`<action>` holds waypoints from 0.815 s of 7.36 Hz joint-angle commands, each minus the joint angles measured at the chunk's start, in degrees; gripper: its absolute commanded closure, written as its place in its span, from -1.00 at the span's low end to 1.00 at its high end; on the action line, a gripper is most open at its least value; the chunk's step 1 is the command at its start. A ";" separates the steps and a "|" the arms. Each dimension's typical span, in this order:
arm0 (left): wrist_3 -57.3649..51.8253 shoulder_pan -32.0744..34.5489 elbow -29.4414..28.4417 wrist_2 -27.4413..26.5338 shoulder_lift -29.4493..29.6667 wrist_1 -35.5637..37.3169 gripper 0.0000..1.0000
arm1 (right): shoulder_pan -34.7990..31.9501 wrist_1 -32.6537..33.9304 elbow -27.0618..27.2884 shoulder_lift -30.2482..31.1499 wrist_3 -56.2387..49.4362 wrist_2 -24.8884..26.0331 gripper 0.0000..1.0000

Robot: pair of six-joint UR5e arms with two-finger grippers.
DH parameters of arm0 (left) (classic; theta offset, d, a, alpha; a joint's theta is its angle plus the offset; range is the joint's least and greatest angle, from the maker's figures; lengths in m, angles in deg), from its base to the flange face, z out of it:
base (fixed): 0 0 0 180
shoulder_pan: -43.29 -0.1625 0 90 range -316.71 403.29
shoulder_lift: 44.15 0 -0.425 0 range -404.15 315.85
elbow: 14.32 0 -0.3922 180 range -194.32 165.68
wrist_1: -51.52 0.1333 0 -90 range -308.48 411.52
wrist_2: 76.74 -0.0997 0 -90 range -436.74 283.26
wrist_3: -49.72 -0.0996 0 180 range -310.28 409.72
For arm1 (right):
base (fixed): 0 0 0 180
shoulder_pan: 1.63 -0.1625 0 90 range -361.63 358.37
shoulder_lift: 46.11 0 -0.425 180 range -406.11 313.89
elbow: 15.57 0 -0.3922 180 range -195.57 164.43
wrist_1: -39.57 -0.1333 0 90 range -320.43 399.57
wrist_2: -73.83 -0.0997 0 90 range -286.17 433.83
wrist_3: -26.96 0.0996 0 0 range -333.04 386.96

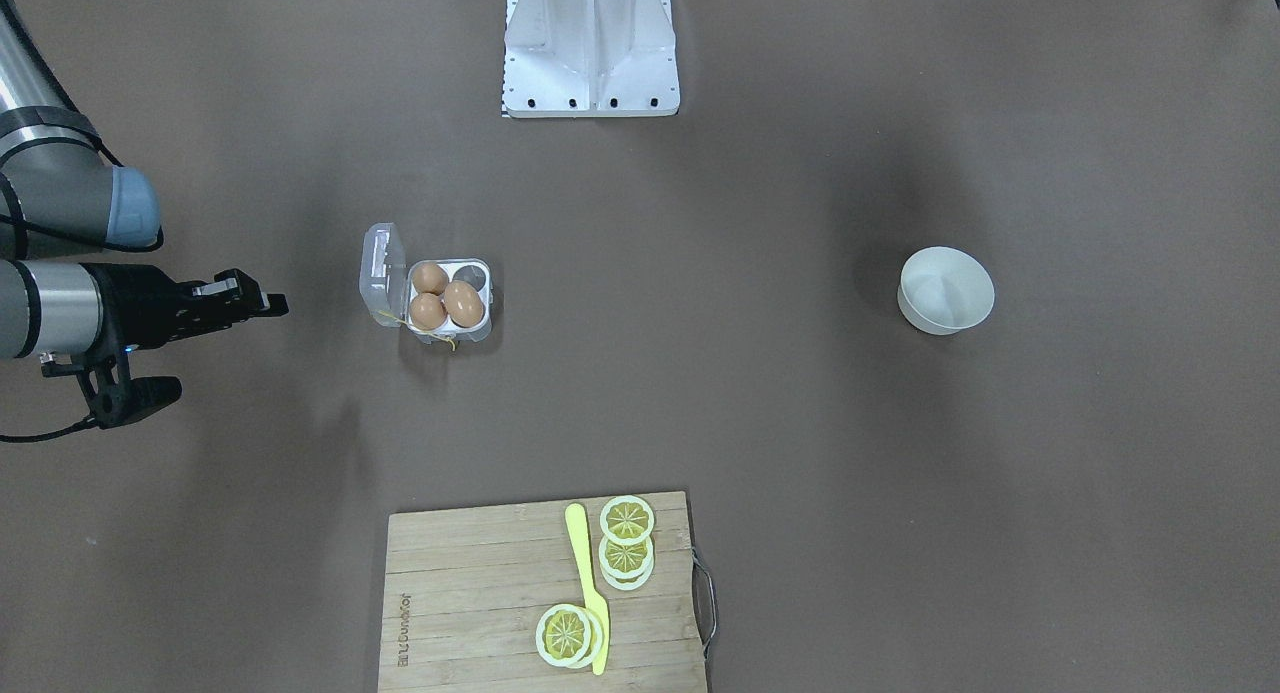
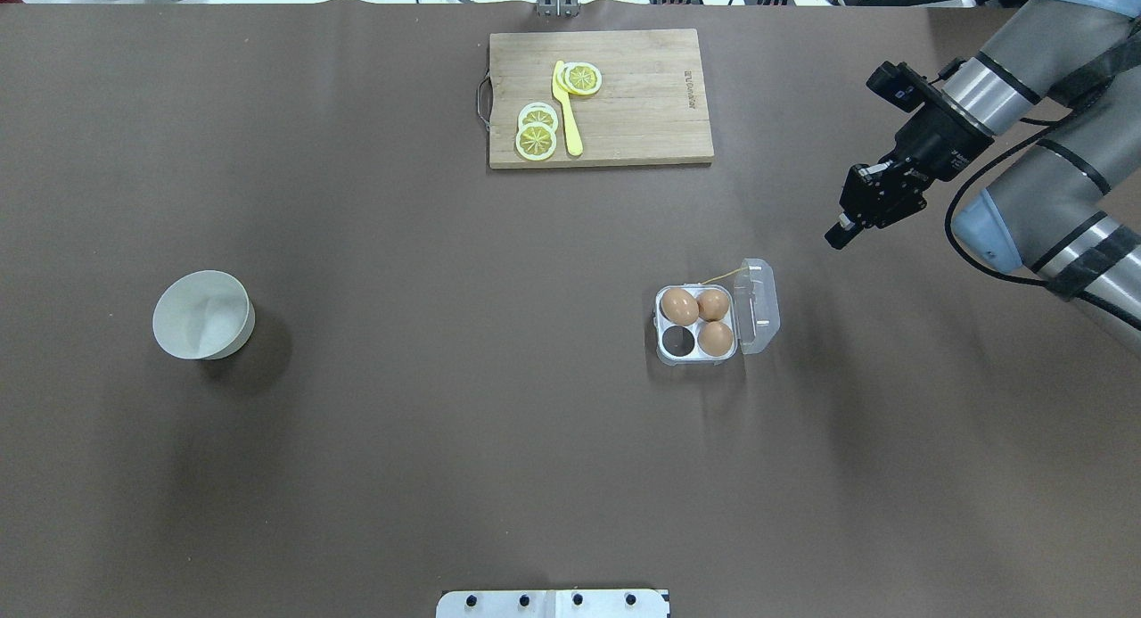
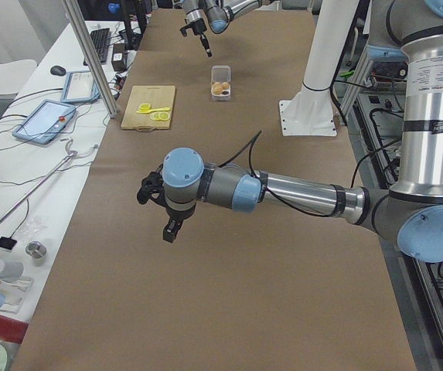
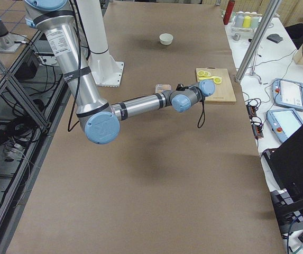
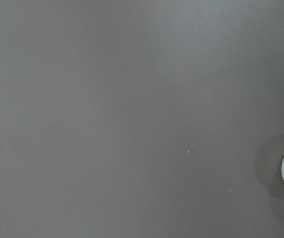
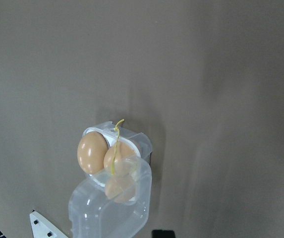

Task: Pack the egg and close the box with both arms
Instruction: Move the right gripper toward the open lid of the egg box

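Jaw gap of the right gripper (image 2: 839, 235), hanging above the table near the box (image 2: 759, 308), closed; that of the left gripper (image 3: 168, 230), over bare paper, impossible to judge. Box lid open, three eggs (image 2: 679, 307) seated, one cell vacant. Brown paper tabletop (image 2: 446, 404); white bowl (image 2: 162, 319) well apart; side bench (image 3: 20, 185) with tablets (image 3: 43, 120). Wordmark on the cutting board (image 2: 642, 110) too small to read.

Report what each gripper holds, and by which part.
Nothing is held. The right gripper hangs empty, apart from the box; the left gripper shows nothing in it.
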 commanded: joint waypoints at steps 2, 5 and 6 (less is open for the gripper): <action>0.00 0.05 -0.08 0.00 0.08 0.00 -0.94 | 4.28 0.01 -0.24 -2.91 4.45 2.38 0.75; 0.00 0.05 -0.08 0.00 0.08 0.09 -0.94 | 6.58 0.10 -0.94 -3.53 4.90 3.79 0.75; 0.00 0.05 -0.08 0.00 0.08 0.00 -0.95 | 7.11 0.10 -1.11 -4.05 4.99 3.97 0.75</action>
